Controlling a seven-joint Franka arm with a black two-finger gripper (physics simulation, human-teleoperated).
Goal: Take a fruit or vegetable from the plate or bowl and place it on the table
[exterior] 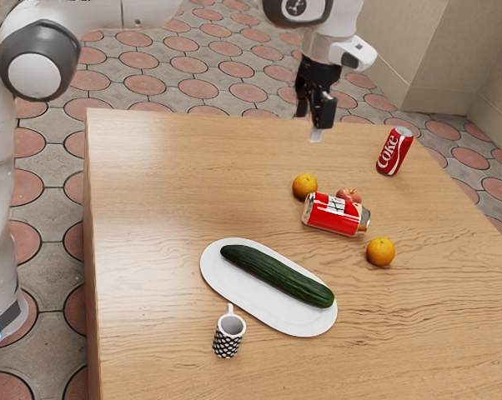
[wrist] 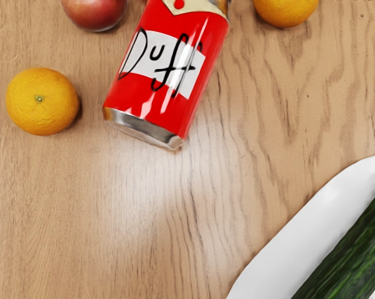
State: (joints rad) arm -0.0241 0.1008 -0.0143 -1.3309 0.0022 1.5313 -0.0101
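"Mug [exterior: 228, 340] upright, just beside the plate [exterior: 294, 322]. Where do we locate the cucumber [exterior: 276, 277]?"

"Lengthwise on the plate — we see part of both in the wrist view."

"State of our gripper [exterior: 309, 127]?"

"Fingers apart. We have it raised above the table [exterior: 151, 183], well apart from the cucumber."

"Other items we should list?"

"Duff can [exterior: 334, 215]: on its side, between two oranges, one [exterior: 304, 186] near its base, the other [exterior: 380, 252] near its top. Apple [exterior: 348, 196]: near the can. Coke [exterior: 393, 151]: upright, well apart from the plate."
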